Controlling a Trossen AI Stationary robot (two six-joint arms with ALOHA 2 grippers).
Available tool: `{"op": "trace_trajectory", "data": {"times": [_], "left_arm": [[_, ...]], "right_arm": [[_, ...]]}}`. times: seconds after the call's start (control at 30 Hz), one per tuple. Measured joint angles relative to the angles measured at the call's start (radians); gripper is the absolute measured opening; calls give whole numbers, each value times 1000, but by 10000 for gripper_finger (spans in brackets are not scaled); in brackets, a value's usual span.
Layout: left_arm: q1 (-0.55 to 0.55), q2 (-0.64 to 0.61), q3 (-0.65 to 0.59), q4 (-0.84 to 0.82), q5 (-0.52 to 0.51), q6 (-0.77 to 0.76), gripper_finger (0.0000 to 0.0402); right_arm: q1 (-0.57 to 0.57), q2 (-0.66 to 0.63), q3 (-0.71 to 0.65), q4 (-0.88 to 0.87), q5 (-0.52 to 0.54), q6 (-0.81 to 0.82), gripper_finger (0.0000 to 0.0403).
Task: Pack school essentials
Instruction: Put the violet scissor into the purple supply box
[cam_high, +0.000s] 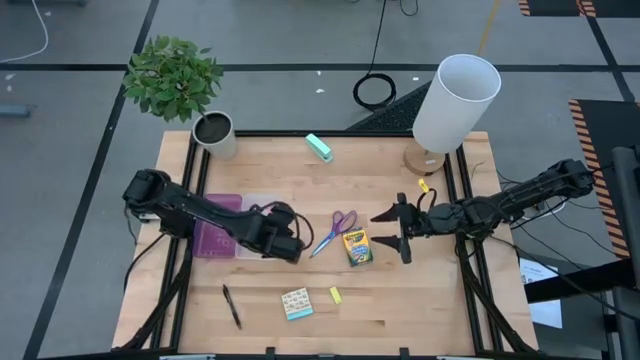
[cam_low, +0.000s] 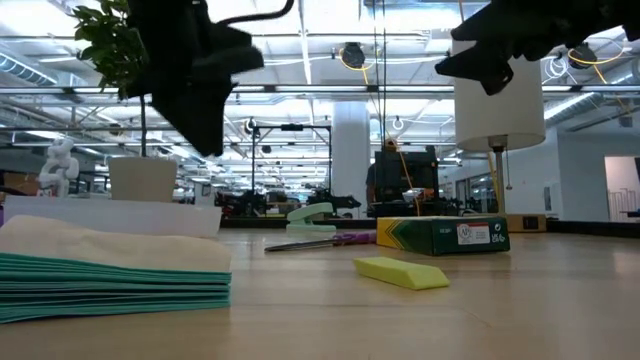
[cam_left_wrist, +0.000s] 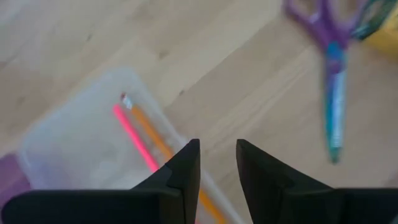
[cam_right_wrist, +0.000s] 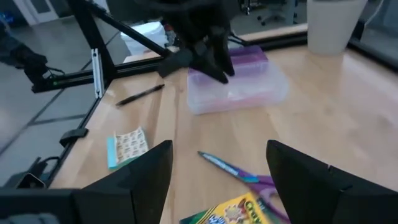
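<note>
**Trainee:** Report hand status.

**Operator:** My left hand (cam_high: 297, 243) hangs over the clear case (cam_high: 232, 228) edge, fingers narrowly parted, holding nothing. My right hand (cam_high: 392, 230) hovers beside the crayon box (cam_high: 357, 246), spread wide and empty; I judge it is staged for that pick.

**Trainee:** Case contents?

**Operator:** Orange and pink pencils (cam_left_wrist: 140, 134) lie inside. Nearest on the counter (cam_high: 430, 310) sit pad (cam_high: 296, 303), yellow piece (cam_high: 335, 295) and pen (cam_high: 231, 305); farther off, the scissors (cam_high: 334, 230) remain unpacked.

Overhead straight down, low level across the table (cam_low: 520, 300), wrist views close, all sharing the scissors (cam_high: 335, 232).
</note>
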Motion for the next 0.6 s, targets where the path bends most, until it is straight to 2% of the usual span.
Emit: {"op": "trace_trajectory", "data": {"times": [0.3, 0.4, 0.5, 0.6], "left_arm": [[-22, -111, 0, 182, -8, 225, 106], [-33, -114, 0, 221, -13, 290, 106], [-47, -112, 0, 240, -27, 300, 106], [-66, -108, 0, 252, -27, 298, 106]], "right_arm": [[72, 23, -1, -57, 2, 194, 251], [104, 50, -1, -62, 44, 209, 251], [117, 86, -1, -59, 96, 208, 251], [120, 124, -1, -48, 105, 215, 251]]}}
